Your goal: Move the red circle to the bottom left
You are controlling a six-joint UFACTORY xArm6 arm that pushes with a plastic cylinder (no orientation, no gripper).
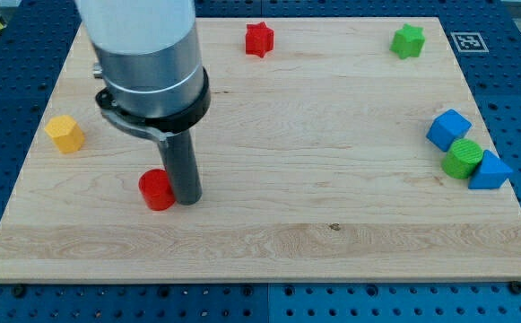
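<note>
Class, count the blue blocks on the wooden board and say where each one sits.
2. A blue cube and a blue triangular block, both at the view's right edge, flanking the green cylinder. None appear hidden.

On the pale wooden counter (332,224): a yellow hexagonal block (65,133) at the view's left, a red star block (259,39) and a green star block (408,40) along the top, and at the right a blue cube (447,128), a green cylinder (464,158) and a blue triangular block (490,171) clustered together.
</note>
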